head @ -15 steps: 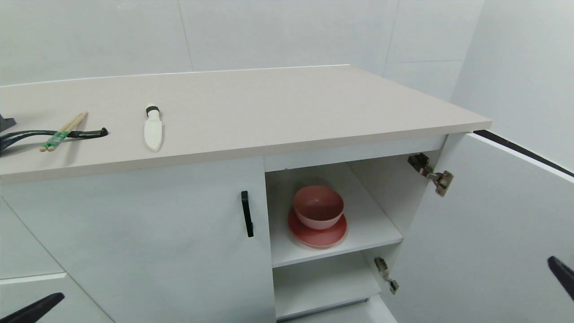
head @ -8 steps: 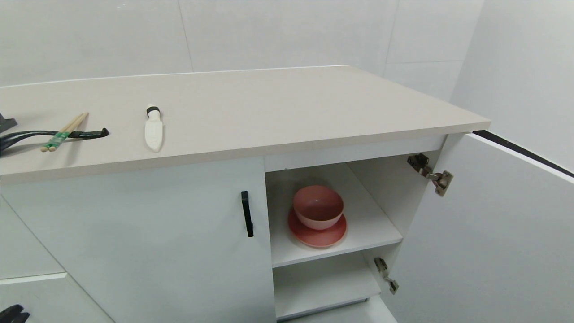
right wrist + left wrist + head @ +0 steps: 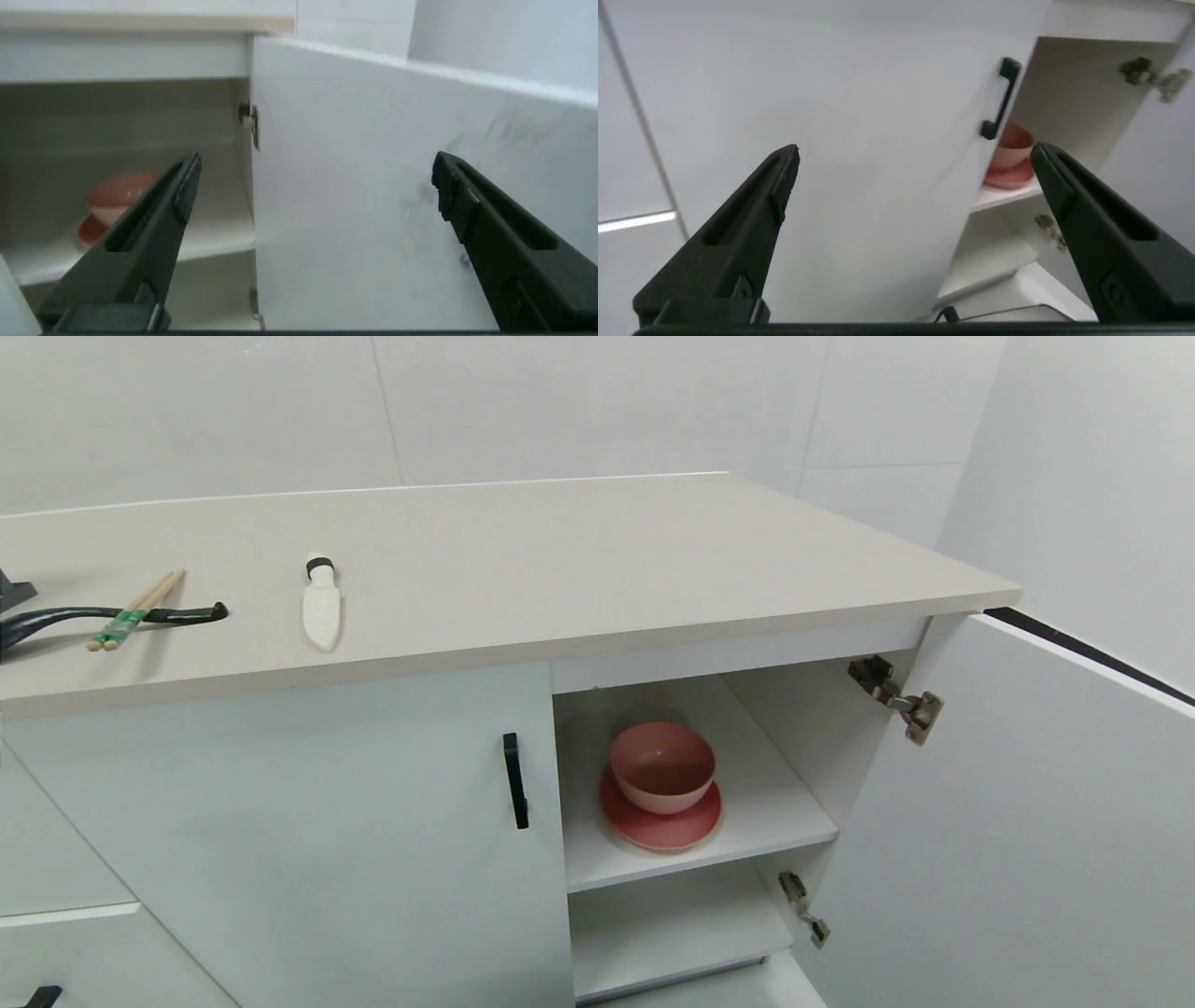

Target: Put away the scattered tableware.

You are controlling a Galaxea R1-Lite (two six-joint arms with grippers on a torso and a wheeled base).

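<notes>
**A:** Where did the tableware lie?

**B:** At the counter's (image 3: 579, 551) left end, the chopsticks (image 3: 135, 609) lay crossed over a black utensil handle (image 3: 182, 613). Right of them, near the front edge, lay the sheathed knife (image 3: 320, 605). The pink bowl (image 3: 663, 767) sat on its plate (image 3: 659, 829) on the cupboard's upper shelf (image 3: 780, 812).

**A:** How would the loose pieces handle?

**B:** The chopsticks looked light, thin and stiff, and likely to roll, so I'd pinch both across the green band. The knife seemed light and rigid with a smooth sheath that might slip, so I'd grip it across the broad middle.

**A:** And the fingers?

**B:** The left gripper (image 3: 913, 154) had its fingers spread wide and empty, facing the closed door (image 3: 831, 140). The right gripper (image 3: 316, 163) was the same, before the open door (image 3: 374, 187).
</notes>
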